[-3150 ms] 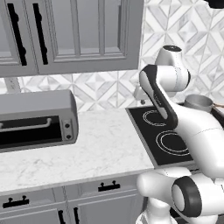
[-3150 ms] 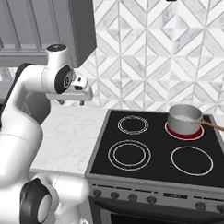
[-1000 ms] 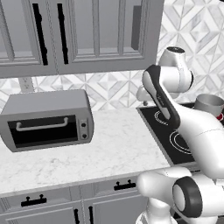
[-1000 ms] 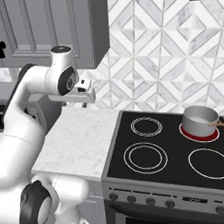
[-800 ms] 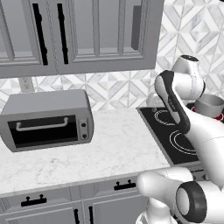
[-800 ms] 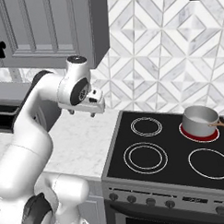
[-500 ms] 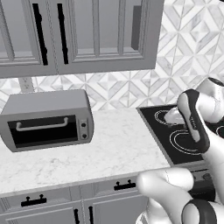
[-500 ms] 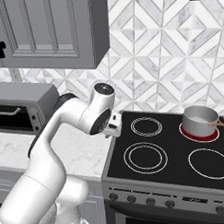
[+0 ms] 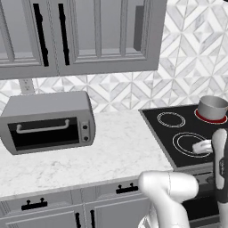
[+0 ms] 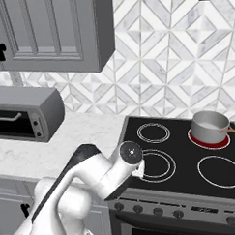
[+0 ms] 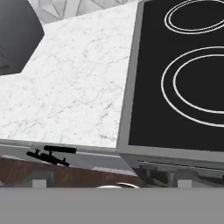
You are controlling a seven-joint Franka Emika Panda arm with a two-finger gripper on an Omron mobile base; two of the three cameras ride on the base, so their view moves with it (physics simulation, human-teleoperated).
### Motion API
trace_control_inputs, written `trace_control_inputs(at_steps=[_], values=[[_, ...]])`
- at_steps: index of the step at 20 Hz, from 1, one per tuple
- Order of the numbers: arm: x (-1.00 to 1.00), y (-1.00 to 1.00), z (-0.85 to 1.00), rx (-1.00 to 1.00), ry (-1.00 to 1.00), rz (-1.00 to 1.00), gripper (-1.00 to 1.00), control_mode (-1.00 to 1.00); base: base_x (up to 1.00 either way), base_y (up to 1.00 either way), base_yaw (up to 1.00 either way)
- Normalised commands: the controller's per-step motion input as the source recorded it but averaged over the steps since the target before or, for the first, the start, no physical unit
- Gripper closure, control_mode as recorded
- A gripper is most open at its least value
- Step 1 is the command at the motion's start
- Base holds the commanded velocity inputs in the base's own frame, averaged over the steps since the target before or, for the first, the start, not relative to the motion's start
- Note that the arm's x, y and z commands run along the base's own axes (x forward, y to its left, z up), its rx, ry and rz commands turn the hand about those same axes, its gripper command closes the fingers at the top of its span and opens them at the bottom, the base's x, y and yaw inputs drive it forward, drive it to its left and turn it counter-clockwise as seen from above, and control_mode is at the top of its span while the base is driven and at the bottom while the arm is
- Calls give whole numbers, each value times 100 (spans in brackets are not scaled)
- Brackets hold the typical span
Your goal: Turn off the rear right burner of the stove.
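Right base view: the arm has swung down from its raised pose and now reaches low across the front left corner of the stove (image 10: pixel 183 182). The gripper (image 10: pixel 139 170) sits at the lower centre of the frame, over the large double ring; whether it is released or clenched cannot be told. The rear right burner (image 10: pixel 209 137) glows red at the right, under a grey pot (image 10: pixel 210 126). Small dark knobs (image 10: pixel 155 211) line the front panel below. At the left, the toaster oven (image 9: pixel 46 122) stands on the marble counter (image 9: pixel 111 147), well apart from the stove. Open counter lies between them.
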Motion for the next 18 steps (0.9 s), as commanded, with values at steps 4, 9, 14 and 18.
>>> trace_control_inputs(at_steps=[4, 9, 14, 18], values=[[-80, -1, -11, -11, -46, 21, -100, -100, 0, 0, 0], [-45, 0, -4, -19, -39, 26, -100, -100, 0, 0, 0], [-3, -7, -22, -9, -3, 0, -100, -100, 0, 0, 0], [-1, -40, -23, -21, -27, 0, -100, -100, 0, 0, 0]])
